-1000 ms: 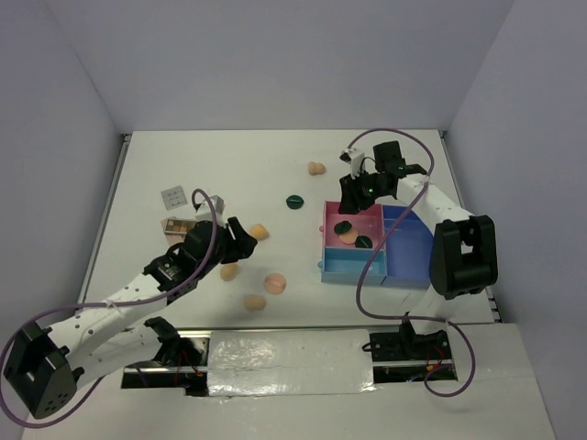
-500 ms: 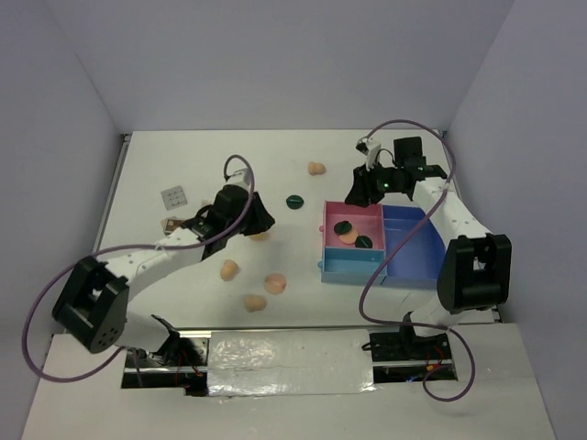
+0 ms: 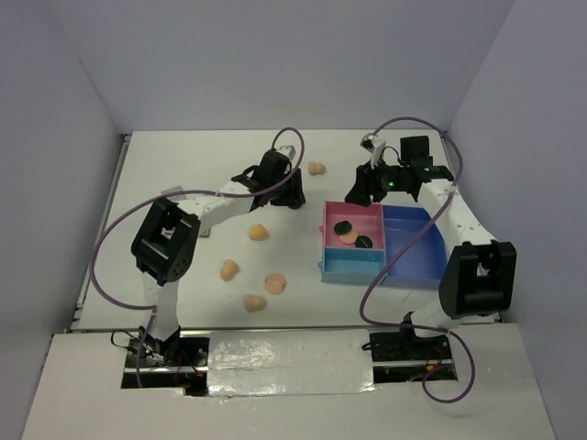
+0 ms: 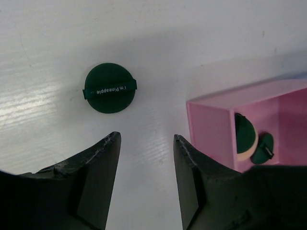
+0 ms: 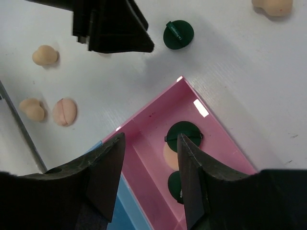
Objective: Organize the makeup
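White table [image 3: 183,156]: fills the middle of the overhead view.

Pink-and-blue plastic compartment tray [image 3: 408,249]: set right of centre in that view.

Left gripper [image 4: 146,139]: jaws are parted to a middling gap. Nothing is held, and bare table is seen between them.

Right gripper [image 5: 150,139]: jaws are parted much the same and nothing is gripped. It is framed over the pink compartment, at lower centre of its wrist view.

Peach egg-shaped sponges [image 3: 259,232]: three are scattered left of centre in the overhead view, and one more lies at upper centre.

Flat round peach pad [image 3: 275,283]: noted among the lower sponges.

Loose dark green round disc [image 4: 110,88]: lies flat on the table, outside the tray. It is found at upper left of the left wrist view, ahead of the left-hand finger and clear of both.

Two further green discs [image 5: 182,136]: seen inside the pink compartment, with a second peach pad [image 5: 169,155] partly hidden under the upper one.
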